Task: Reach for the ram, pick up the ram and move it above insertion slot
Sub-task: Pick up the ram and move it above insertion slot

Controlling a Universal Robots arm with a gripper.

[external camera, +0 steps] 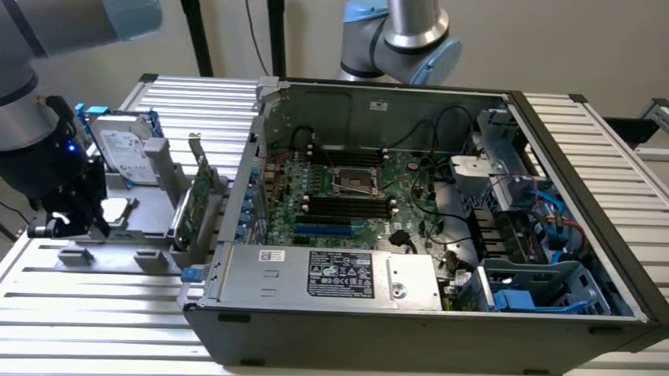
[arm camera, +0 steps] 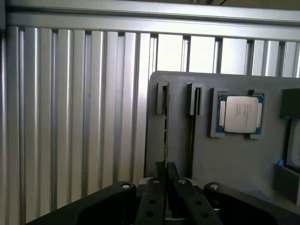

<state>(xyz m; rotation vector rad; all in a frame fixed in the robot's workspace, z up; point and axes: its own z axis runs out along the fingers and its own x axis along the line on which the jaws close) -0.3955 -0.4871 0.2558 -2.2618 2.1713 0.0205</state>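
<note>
In the wrist view the ram (arm camera: 165, 138) shows edge-on as a thin dark strip. It stands in the left groove of a grey holder tray (arm camera: 178, 122) and runs in between my fingertips. My gripper (arm camera: 165, 166) is low over this groove, its two black fingers (arm camera: 159, 174) pressed close together on the strip's near end. In the exterior view the gripper (external camera: 68, 223) hangs over the same tray (external camera: 146, 207) at the exterior view's left, beside the open computer case. The black memory slots (external camera: 345, 207) lie on the motherboard inside the case.
A processor chip (arm camera: 239, 114) sits in the tray beside the grooves. A hard drive (external camera: 121, 149) and a larger green expansion card (external camera: 199, 196) stand upright in the tray. The case's power supply (external camera: 334, 274), cables and drive cage (external camera: 512, 172) crowd around the motherboard. A ribbed aluminium table (external camera: 94, 313) lies underneath.
</note>
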